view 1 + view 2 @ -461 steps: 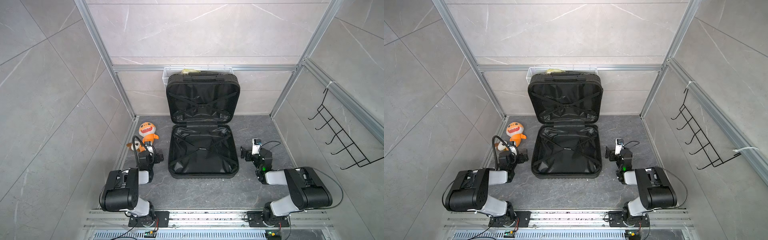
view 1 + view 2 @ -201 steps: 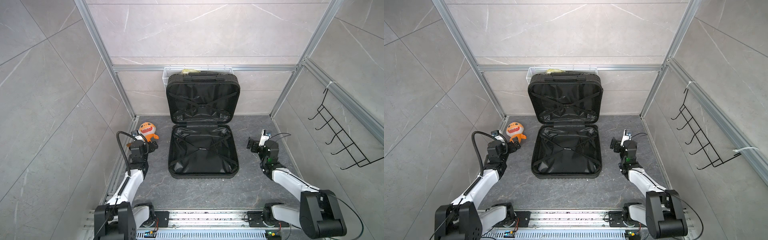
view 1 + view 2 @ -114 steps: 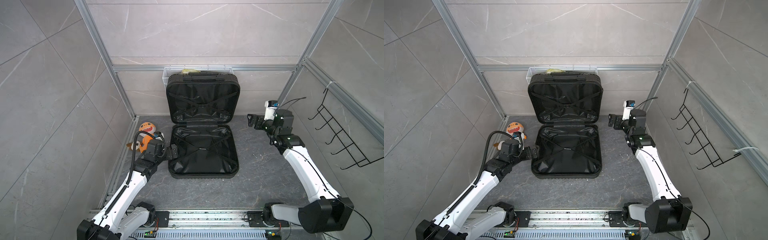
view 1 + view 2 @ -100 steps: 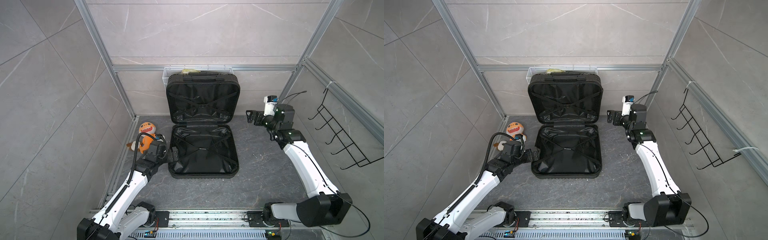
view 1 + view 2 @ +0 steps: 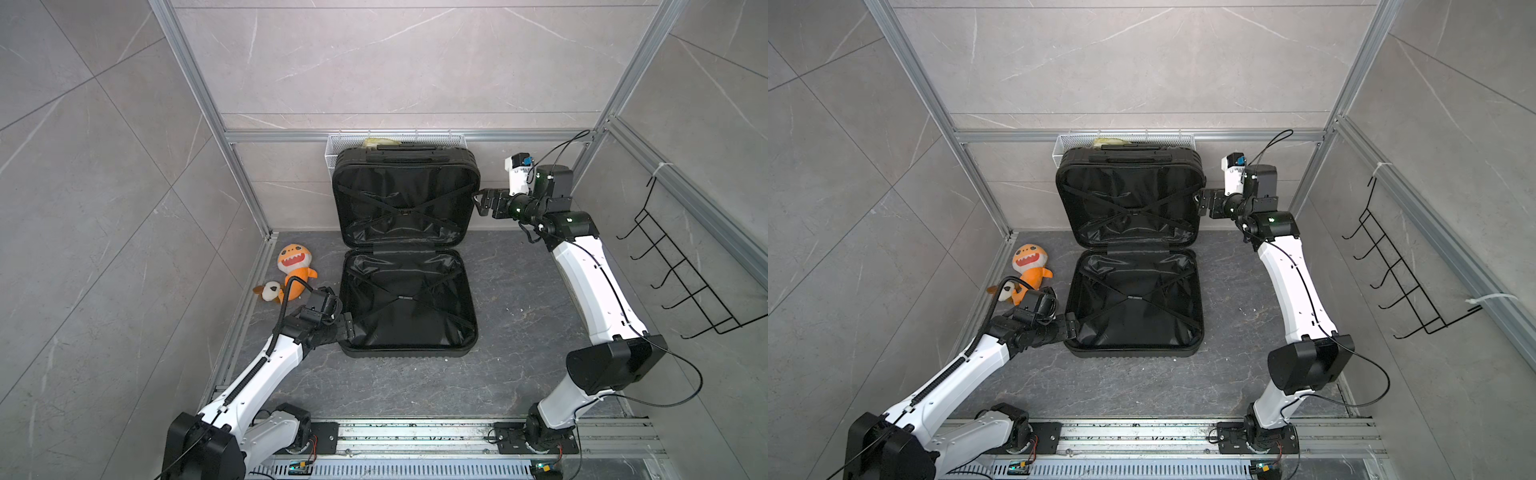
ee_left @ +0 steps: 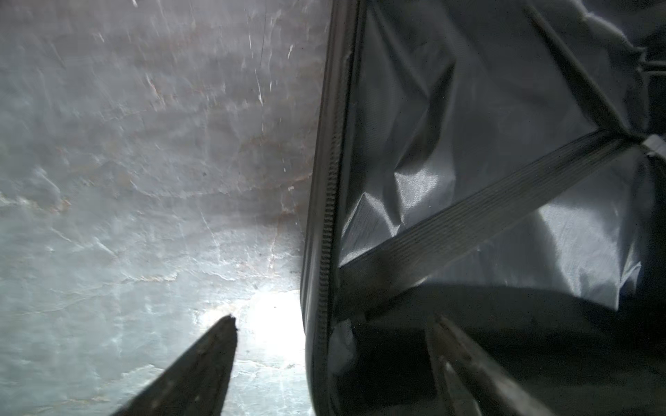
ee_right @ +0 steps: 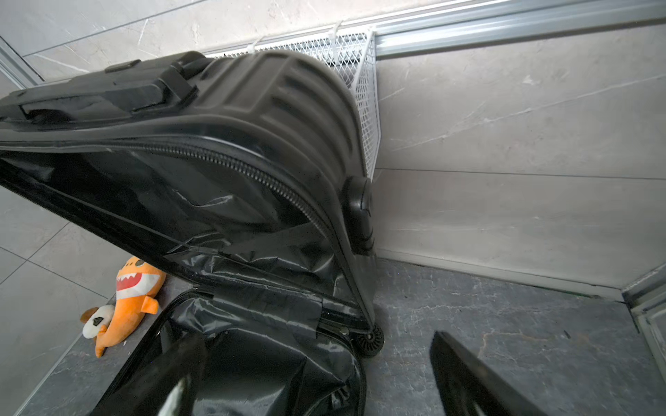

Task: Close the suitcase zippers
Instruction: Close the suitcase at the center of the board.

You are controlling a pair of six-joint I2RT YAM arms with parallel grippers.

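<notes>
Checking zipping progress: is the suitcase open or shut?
Open. One half of the suitcase lies flat on the floor, the other stands upright by the back wall, lining exposed.

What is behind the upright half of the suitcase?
A white wire basket hangs on the back wall behind the raised suitcase half; something pale yellow peeks over the top. The shell covers most of the basket and its contents.

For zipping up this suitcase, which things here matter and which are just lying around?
For the job: suitcase, zipper track, left gripper, right gripper.
Lying about: orange shark plush, small brown-and-white plush, white wire basket.
</notes>
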